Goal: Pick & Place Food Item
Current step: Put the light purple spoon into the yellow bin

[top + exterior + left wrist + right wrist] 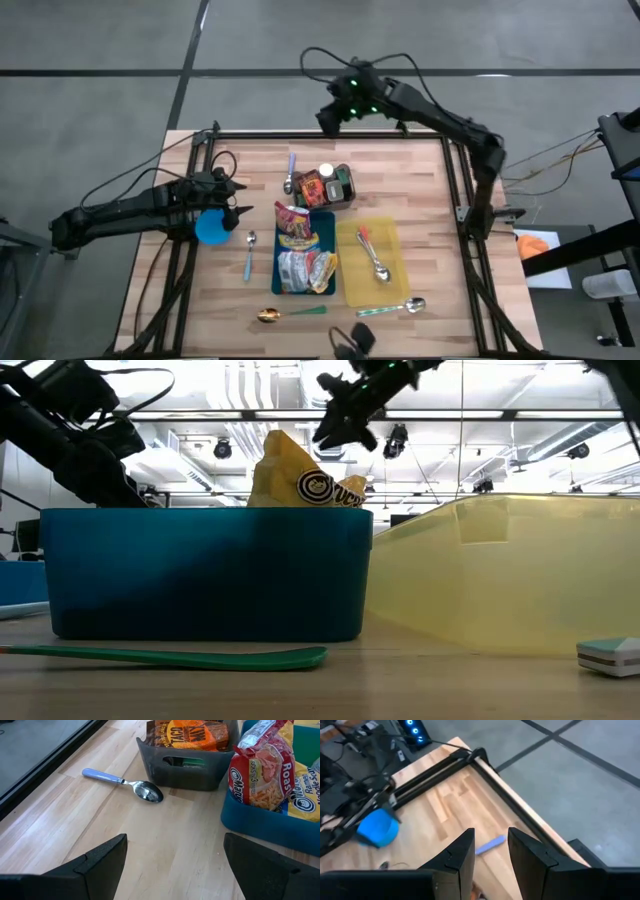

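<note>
Bare wood lies ahead of left gripper (172, 862); spoon (125, 783), grey bin (187, 762) and blue bin (260, 822) bound it.

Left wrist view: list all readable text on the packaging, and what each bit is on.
"TACO" on the orange packet standing in the dark grey bin; the line under it reads "MIX".
"Roas", cut at the packet's edge, on the red noodle packet in the blue bin.
"Ramen Noodle Soup" on the yellow packaging beside the red packet; the small print is too blurred.
The spoon carries no text.
</note>
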